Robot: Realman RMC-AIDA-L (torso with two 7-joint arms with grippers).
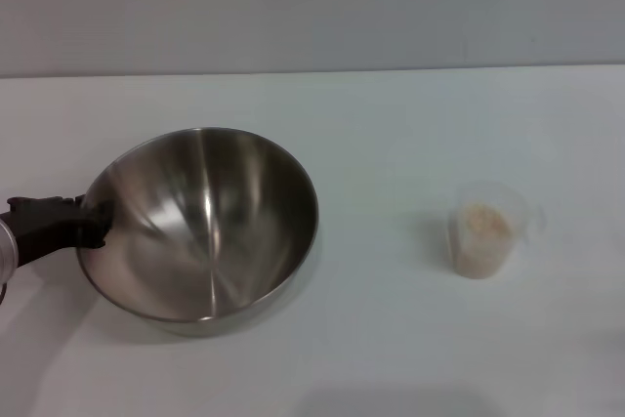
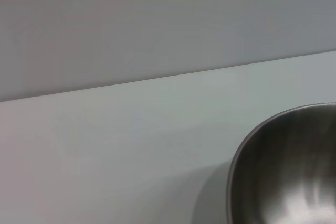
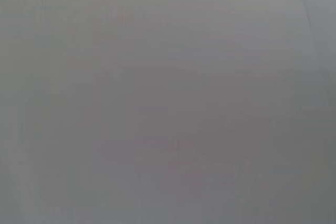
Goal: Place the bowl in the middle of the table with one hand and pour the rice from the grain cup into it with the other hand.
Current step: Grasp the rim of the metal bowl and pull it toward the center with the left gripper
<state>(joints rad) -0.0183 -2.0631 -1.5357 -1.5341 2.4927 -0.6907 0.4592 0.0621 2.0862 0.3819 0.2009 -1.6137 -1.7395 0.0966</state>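
Here, left end effector (image 1: 96,225) closing on the steel mixing bowl (image 1: 210,231) rim (stiff, slick, probably light); grain cup (image 1: 485,229) of rice (image 1: 483,227) waiting, right end effector unseen.

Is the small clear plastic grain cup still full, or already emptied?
Still holding rice: the small clear plastic grain cup stands upright on the white table, pale grains inside; the large stainless-steel bowl looks empty.
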